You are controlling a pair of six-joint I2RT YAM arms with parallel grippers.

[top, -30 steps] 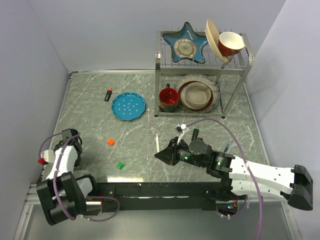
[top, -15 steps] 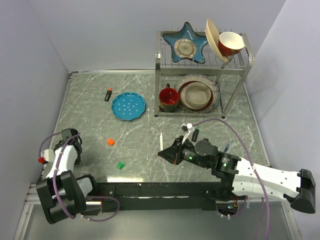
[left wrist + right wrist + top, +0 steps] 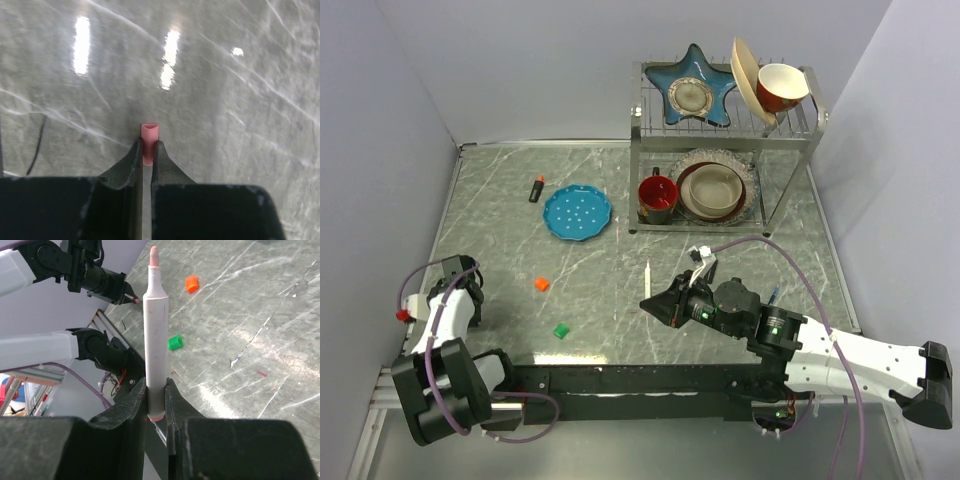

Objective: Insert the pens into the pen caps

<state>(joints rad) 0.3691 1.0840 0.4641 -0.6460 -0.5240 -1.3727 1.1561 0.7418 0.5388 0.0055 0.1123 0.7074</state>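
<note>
The white pen (image 3: pixel 155 335) is clamped near its blunt end in the right gripper (image 3: pixel 156 390), over the middle of the tabletop (image 3: pixel 590 295). The left gripper (image 3: pixel 146 149), nearly closed, pinches the pink-red cap (image 3: pixel 149 133) near the tabletop's left edge.

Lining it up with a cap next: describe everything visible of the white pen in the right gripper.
The white pen is a slim, smooth plastic-looking barrel, uncapped, with a narrower neck and pale pink tip; its rear end shows pink too. The right gripper clamps it near that rear end, tip pointing straight out ahead; nothing else touches it.
</note>
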